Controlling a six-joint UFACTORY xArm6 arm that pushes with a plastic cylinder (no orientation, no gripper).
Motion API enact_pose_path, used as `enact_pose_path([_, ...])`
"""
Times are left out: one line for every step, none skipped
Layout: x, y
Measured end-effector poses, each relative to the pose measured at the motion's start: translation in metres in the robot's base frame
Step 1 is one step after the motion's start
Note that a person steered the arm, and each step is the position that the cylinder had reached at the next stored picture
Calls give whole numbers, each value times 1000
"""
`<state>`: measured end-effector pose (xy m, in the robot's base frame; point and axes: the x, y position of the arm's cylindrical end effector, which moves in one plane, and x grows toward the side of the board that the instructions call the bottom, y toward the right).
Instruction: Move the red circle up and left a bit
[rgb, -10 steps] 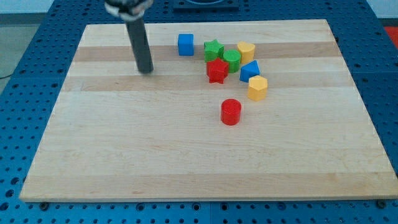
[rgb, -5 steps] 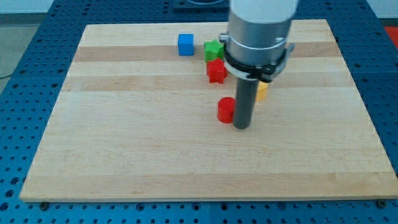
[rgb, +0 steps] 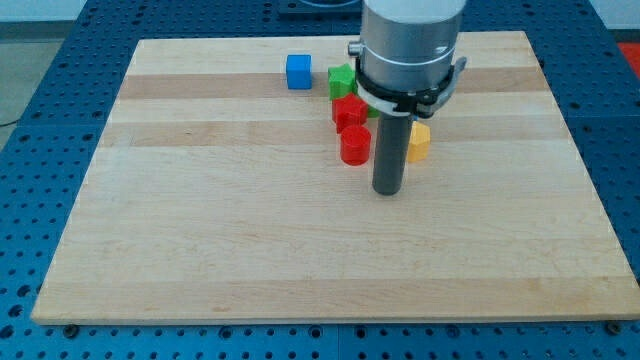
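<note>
The red circle (rgb: 354, 146) sits near the middle of the wooden board (rgb: 200, 220), just below the red star (rgb: 348, 111) and close to touching it. My tip (rgb: 387, 190) rests on the board just right of and below the red circle. The arm's grey body hides part of the block cluster behind it.
A blue cube (rgb: 298, 72) stands at the view's top, left of the cluster. A green star (rgb: 342, 78) sits above the red star. A yellow block (rgb: 419, 143) shows right of the rod. Other cluster blocks are hidden by the arm.
My tip swept from the board's upper left to the red circle's right side, then pushed the circle up and left, toward the red star.
</note>
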<state>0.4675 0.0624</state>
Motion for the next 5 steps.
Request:
enact_pose_path([-35,-7])
enact_pose_path([-43,-28])
enact_pose_path([-43,-59])
enact_pose_path([-43,-70])
enact_pose_path([-44,-51])
